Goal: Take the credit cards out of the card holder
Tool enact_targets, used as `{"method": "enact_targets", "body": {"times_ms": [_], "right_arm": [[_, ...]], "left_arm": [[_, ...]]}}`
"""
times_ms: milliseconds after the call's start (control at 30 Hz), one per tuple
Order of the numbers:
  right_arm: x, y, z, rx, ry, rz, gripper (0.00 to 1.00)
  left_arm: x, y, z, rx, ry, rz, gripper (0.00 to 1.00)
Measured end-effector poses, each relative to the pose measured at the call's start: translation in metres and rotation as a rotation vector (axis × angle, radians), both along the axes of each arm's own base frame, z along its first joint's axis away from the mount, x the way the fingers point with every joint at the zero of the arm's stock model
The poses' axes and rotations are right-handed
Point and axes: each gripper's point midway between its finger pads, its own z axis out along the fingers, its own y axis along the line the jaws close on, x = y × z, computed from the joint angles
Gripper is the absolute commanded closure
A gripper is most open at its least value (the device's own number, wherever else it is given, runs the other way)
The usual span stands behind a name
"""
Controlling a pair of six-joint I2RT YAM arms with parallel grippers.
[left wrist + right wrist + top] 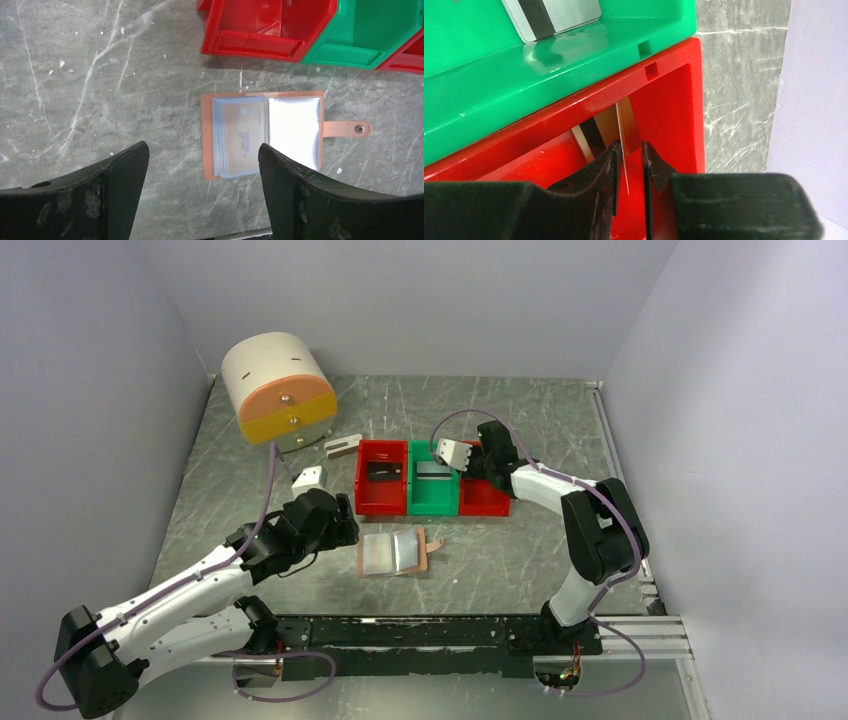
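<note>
Black fingers (604,165) of the right gripper (629,147) are seen narrowly parted inside the right-hand red bin (664,110). A gold-brown credit card (623,125) stands edge-on in the gap, apparently not pinched. Should it cling to a pad, it could be carried up with the gripper or left propped against the bin wall. A grey-white card (551,15) is lying in the green bin (574,55) alongside. The left gripper (202,150) is held wide open and empty over the opened card holder (295,130). No card shows there in the pale blue pockets. The unpinned holder may be dragged if a pocket is pulled.
</note>
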Motion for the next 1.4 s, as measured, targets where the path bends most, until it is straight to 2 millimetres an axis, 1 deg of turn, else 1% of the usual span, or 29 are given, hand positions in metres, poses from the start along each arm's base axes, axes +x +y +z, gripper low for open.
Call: {"method": "enact_targets", "body": {"times_ms": [300,433,733,800,933,1167,1400], "right_arm": [[0.002,-0.005,0.0,0.004,-0.002,-0.016,0.71],[0.001,-0.009,-0.003,0.003,0.005,-0.023,0.64],[-0.002,-0.01,-0.005,0.01,0.024,-0.031,0.6],[-0.002,-0.01,-0.006,0.016,0.026,-0.035,0.54],[-0.004,-0.009,-0.007,0.023,0.036,-0.034,0.5],[-0.007,-0.009,-0.009,0.026,0.053,-0.042,0.48],[-0.007,-0.009,-0.009,0.052,0.063,-0.073,0.49]], "left_arm": [[0.0,0.001,-0.001,0.005,0.002,0.003,0.14],[0.0,0.001,-0.001,0.006,0.004,0.003,0.14],[0.0,0.0,-0.011,0.034,0.034,-0.001,0.14],[0.0,0.0,-0.011,0.033,0.036,-0.002,0.14],[-0.001,0.0,-0.011,0.033,0.036,-0.003,0.15],[-0.001,0.0,-0.016,0.045,0.049,-0.003,0.15],[-0.001,-0.001,-0.016,0.044,0.051,-0.006,0.15]]}}
